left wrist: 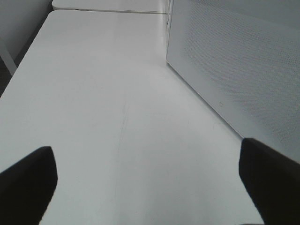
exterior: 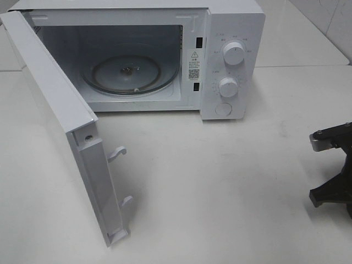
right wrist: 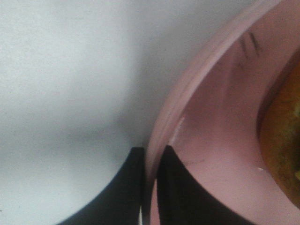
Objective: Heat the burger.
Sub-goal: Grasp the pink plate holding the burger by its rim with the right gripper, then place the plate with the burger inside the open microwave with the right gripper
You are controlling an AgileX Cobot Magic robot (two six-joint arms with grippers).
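Between the right gripper's (right wrist: 151, 153) two black fingers (right wrist: 126, 187) sits the rim of one pink plate (right wrist: 215, 117), pinched, with one finger outside the rim and one inside. One burger (right wrist: 281, 136) rests on that plate, just past the inner finger; only a golden-brown slice of bun shows, and the frame edge cuts off the rest. The high view shows just part of this gripper (exterior: 330, 170) at its edge, with the plate and burger out of frame.

The left gripper (left wrist: 150, 173) is spread wide over the white table (left wrist: 103, 93), and only its two dark fingertips (left wrist: 30, 180) show. Ahead of it, off one finger's side, stands a white perforated panel (left wrist: 234, 70); door or side wall, I cannot tell.

Well apart from the right gripper stands one microwave (exterior: 242, 27). Its door (exterior: 49, 93) is swung open, with two latch hooks (exterior: 117, 154). It has one glass turntable (exterior: 129, 74) inside, two knobs (exterior: 234, 53) and one round button (exterior: 224, 109). The panel print is too small to read.
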